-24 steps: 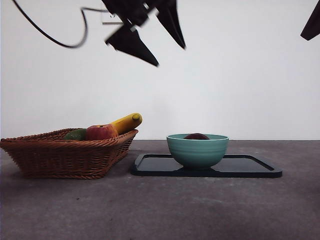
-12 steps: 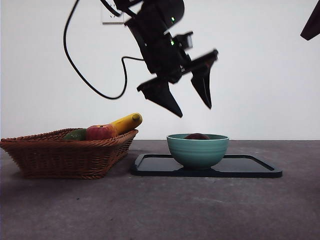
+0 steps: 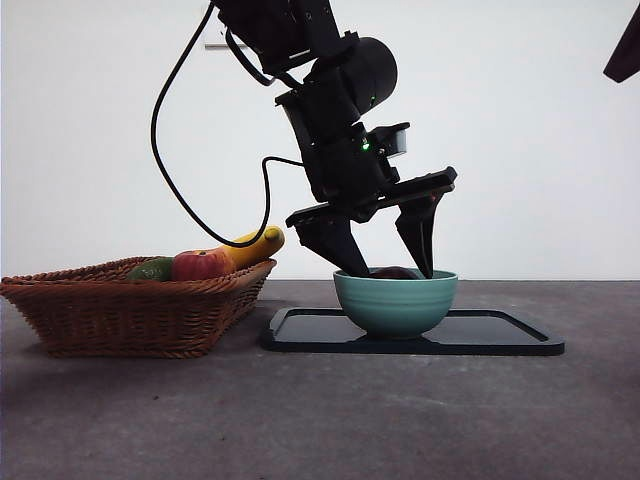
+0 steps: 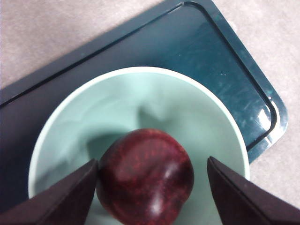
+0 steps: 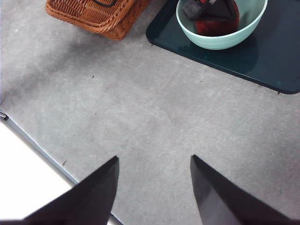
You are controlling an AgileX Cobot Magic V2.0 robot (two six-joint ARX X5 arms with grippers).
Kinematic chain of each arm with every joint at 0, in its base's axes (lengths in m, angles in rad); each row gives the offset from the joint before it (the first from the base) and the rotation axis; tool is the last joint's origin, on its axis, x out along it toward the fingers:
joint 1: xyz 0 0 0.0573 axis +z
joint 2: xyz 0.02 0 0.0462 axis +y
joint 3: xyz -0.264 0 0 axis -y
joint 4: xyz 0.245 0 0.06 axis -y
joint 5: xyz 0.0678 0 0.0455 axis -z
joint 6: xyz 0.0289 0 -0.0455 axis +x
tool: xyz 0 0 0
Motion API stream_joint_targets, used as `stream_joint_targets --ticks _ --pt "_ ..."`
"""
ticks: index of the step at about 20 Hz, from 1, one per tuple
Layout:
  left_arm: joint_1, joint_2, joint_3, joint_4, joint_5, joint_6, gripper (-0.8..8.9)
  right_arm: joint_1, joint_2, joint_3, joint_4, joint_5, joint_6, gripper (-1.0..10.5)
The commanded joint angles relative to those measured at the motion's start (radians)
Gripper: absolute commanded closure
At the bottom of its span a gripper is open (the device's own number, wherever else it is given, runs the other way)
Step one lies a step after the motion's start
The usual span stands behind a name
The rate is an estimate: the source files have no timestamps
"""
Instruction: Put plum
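The plum point(image 4: 145, 176), dark maroon and glossy, lies in the pale green bowl point(image 4: 201, 108), which stands on the dark tray point(image 4: 225, 51). My left gripper point(image 4: 151, 161) is open, its jaws lowered inside the bowl on either side of the plum; one jaw is close against the fruit, the other stands apart. In the front view the left gripper point(image 3: 390, 265) dips into the bowl point(image 3: 395, 305), and only the top of the plum point(image 3: 393, 272) shows over the rim. My right gripper point(image 5: 153, 158) hangs open over bare table, holding nothing.
A wicker basket point(image 3: 130, 310) left of the tray point(image 3: 500, 335) holds a red apple point(image 3: 200, 265), a banana point(image 3: 255, 245) and a green fruit point(image 3: 150, 270). The right arm shows as a black tip point(image 3: 625, 50) at the upper right corner.
The left arm has come down from the top of the front view and to the right, and its open jaws now reach into the bowl around the plum. The fruit and bowl have not moved.
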Motion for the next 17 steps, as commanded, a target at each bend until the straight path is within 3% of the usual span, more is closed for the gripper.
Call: stream_joint_targets --ticks 1,8,12,17 --pt "-0.009 0.038 0.032 0.004 -0.005 0.011 4.41 0.006 0.005 0.005 0.005 -0.003 0.010 7.0" --pt "-0.010 0.045 0.032 0.000 -0.005 0.011 4.44 0.006 0.005 0.005 0.006 -0.003 0.009 7.0" --pt "-0.013 0.045 0.032 -0.007 -0.005 0.011 5.71 0.006 0.005 0.005 0.006 -0.003 0.009 7.0" --pt "-0.015 0.041 0.032 0.000 -0.005 0.011 5.70 0.006 0.005 0.005 0.006 -0.003 0.005 7.0"
